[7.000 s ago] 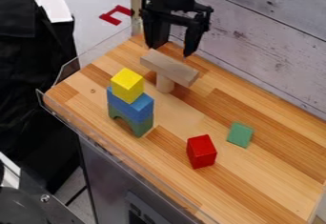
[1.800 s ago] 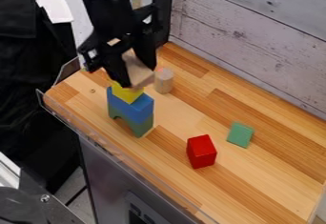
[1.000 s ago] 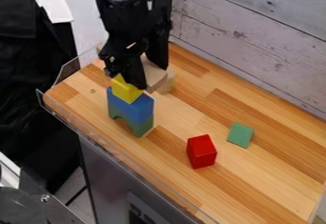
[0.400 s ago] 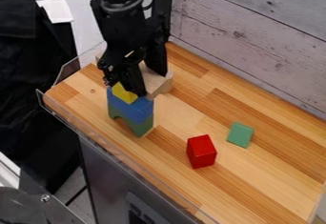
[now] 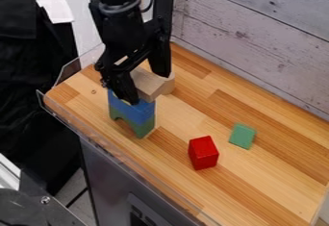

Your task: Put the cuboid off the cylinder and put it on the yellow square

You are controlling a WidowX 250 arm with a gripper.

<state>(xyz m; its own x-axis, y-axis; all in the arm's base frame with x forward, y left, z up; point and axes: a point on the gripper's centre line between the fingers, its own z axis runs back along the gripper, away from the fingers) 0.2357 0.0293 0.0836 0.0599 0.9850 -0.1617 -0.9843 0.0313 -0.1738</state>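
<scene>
Two fingers (image 5: 126,89): set wide, on opposite sides of the cuboid; one tip appears in front of the blue block's upper part, the other lies above and to the right of that block.
Gripper (image 5: 149,88): black, pointing downward, above the blue block.
Cuboid (image 5: 147,82): pale wood, lying lengthwise between the fingers, its near end just above and to the right of the blue block in the view; the surface beneath it is hidden.
Blue block (image 5: 140,110): landmark of this scene, partly covered by a finger.
Green arch (image 5: 143,128): directly beneath the blue block and supporting it, its opening turned to the lower left.
Wooden cylinder (image 5: 170,85): above and to the right of the blue block, largely concealed by the cuboid; whether the two touch cannot be told.
Red block (image 5: 204,153): to the lower right of the blue block, well apart from it.
Small green block (image 5: 242,136): farther right of the blue block than the red one, lying flat.
Counter (image 5: 270,172): striped wood, extending beneath and around the blue block's stack.
Plank wall (image 5: 257,42): pale, rising beyond the counter, to the upper right of the blue block.
</scene>
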